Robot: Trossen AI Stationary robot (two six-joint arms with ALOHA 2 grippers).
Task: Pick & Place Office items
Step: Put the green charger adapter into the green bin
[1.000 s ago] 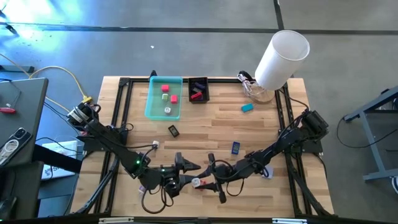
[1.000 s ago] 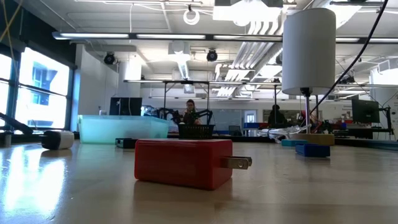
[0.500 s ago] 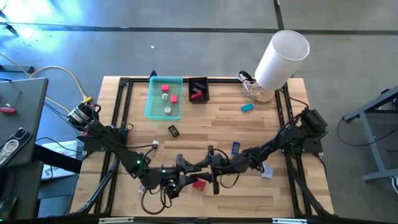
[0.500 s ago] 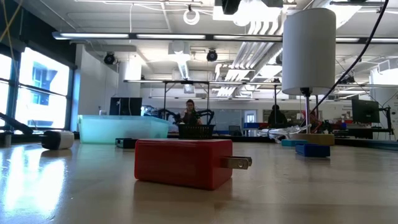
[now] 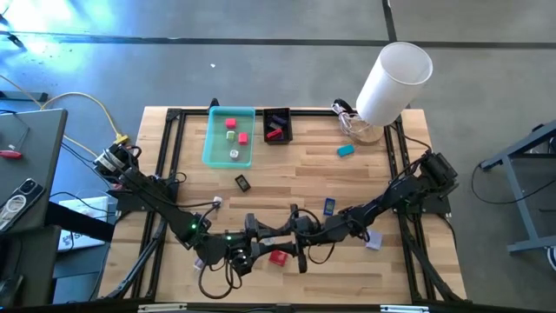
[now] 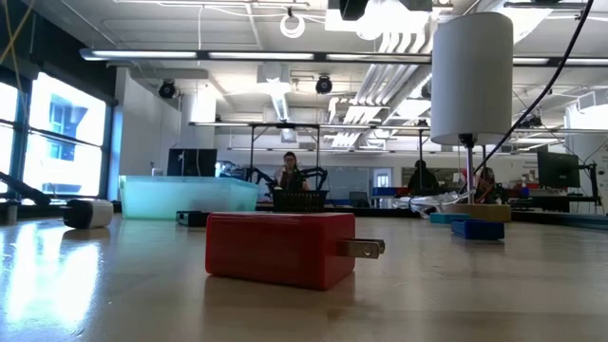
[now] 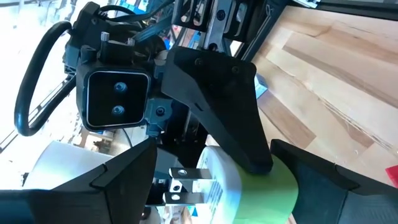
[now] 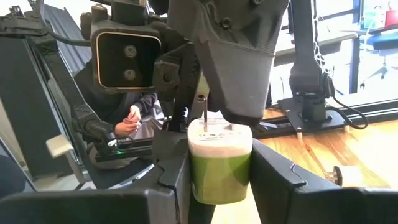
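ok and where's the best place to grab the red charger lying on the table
Grip the red charger across the long sides of its blocky body, coming straight down from above. It lies flat on the table, and its prongs stick out level from one end, so close the gripper on the plain body, away from that end.

Overhead, table-level, two close wrist views
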